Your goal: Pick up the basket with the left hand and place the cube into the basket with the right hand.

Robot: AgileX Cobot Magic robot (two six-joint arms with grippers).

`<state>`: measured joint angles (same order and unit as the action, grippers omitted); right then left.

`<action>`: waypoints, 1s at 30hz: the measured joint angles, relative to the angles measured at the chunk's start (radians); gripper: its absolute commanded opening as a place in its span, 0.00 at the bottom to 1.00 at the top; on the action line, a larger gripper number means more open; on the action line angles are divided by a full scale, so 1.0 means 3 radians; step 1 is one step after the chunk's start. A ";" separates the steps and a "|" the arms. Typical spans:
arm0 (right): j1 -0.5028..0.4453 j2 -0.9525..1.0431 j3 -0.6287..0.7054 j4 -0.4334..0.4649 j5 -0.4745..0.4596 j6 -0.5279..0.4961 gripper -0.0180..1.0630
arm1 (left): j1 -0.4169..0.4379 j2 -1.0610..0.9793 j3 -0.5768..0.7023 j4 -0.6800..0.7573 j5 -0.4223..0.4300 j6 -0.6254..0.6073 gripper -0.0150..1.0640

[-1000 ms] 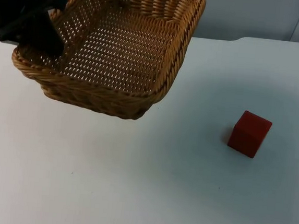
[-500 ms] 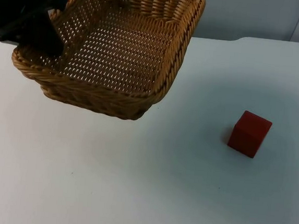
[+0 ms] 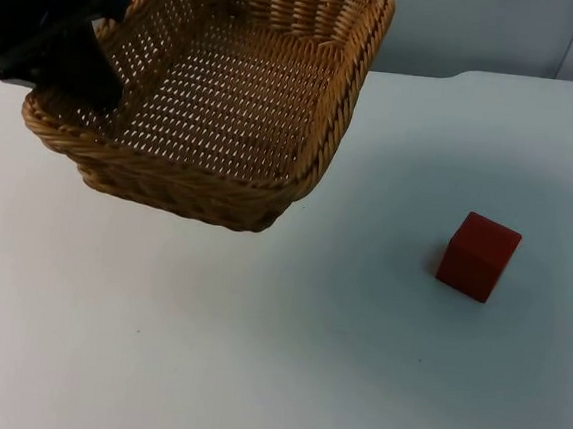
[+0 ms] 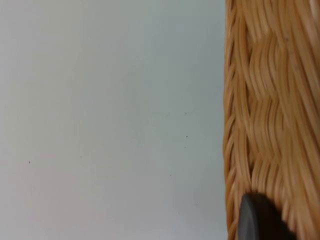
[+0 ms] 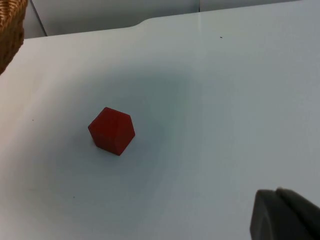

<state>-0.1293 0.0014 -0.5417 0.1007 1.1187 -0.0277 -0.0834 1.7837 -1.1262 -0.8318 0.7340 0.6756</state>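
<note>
Basket (image 3: 226, 99): your left hand (image 3: 74, 60) is clamped on its rim, tilted above the bench (image 3: 254, 352). Cube (image 3: 478, 256) sits well apart, corner toward you. The right hand is empty.

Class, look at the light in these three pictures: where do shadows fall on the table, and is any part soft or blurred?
Top view: the lifted basket, held by the left gripper, casts a faint shadow below it; a small dark shadow hugs the cube on the table. Left wrist view: the basket weave looks soft, as does the fingertip. Right wrist view: a broad soft shadow surrounds the cube; the right gripper's fingertip is blurred.
</note>
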 measured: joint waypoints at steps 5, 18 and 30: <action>0.0000 0.0000 0.0000 0.0000 0.0000 0.0000 0.02 | 0.0000 0.0000 0.0000 0.0018 0.0008 -0.0006 0.01; 0.0000 0.0000 0.0000 0.0000 0.0000 0.0000 0.02 | 0.0000 0.0054 0.0000 0.0176 0.0008 0.0000 0.01; 0.0000 0.0000 0.0000 0.0000 0.0000 0.0000 0.02 | 0.0000 0.0197 0.0000 0.0182 -0.0042 0.0000 0.01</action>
<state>-0.1293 0.0014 -0.5417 0.1007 1.1187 -0.0277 -0.0834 1.8426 -1.1262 -0.7771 0.7215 0.6756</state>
